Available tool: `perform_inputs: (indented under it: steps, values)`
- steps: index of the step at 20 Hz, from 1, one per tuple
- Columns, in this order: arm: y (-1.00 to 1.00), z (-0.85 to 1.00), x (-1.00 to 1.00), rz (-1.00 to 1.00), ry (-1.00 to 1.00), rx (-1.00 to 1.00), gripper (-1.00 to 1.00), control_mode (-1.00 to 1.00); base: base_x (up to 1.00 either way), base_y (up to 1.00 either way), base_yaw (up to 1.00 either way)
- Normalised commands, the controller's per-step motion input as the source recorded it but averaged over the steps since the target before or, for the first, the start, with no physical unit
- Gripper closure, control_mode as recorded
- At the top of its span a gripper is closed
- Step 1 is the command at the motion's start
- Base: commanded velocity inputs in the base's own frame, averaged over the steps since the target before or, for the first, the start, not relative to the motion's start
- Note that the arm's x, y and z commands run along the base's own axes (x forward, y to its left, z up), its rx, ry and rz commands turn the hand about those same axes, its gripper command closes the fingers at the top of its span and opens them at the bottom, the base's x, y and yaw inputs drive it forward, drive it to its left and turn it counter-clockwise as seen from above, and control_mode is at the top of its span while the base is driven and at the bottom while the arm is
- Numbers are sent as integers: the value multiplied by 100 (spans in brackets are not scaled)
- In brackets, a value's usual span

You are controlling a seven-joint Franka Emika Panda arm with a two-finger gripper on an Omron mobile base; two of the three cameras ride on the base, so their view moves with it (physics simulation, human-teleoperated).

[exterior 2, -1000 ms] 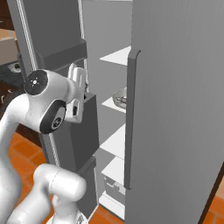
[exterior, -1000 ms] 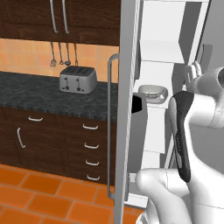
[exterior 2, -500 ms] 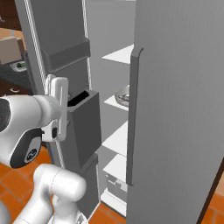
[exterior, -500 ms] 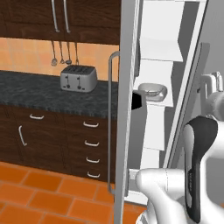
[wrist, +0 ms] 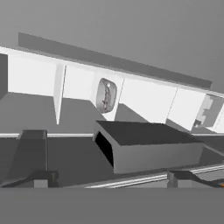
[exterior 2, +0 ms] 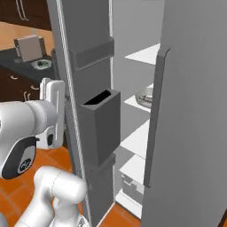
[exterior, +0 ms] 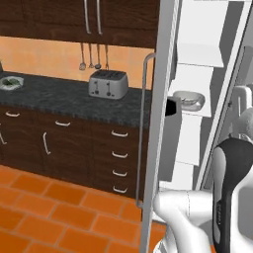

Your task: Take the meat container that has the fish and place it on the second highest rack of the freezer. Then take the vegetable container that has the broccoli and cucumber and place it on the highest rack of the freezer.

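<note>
1. The gripper (wrist: 109, 177) is standing spread wide and carrying nothing; its two tips are rising at the bottom of the hand view, pointing into the freezer (exterior 2: 190, 111).
2. Just past the tips, the dark door bin (wrist: 144, 148) is lying between the gripper and the shelves.
3. Beyond the bin, at about 12 o'clock from the gripper in the hand view, the meat container (wrist: 106, 95) with the fish (wrist: 105, 97) is sitting on a white rack, well apart from the tips. By my judgement the first half of the task is looking done.
4. Farthest off, at 9 o'clock in the left base view, the vegetable container (exterior: 11, 82) is waiting on the counter (exterior: 59, 99). The highest rack (exterior 2: 144, 54) is bearing no bowl, so that half is remaining.
</note>
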Motion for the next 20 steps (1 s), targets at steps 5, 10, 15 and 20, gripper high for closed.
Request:
perform_inputs:
  steps: [5, 10, 15, 20]
  values:
    - [0, 0, 0, 0, 0, 0, -100, 100, -51, 81, 54]
    - [0, 0, 0, 0, 0, 0, -100, 100, -62, 96, 48]
    - [0, 0, 0, 0, 0, 0, -100, 100, -54, 100, 48]
    - [0, 0, 0, 0, 0, 0, -100, 100, -31, 100, 49]
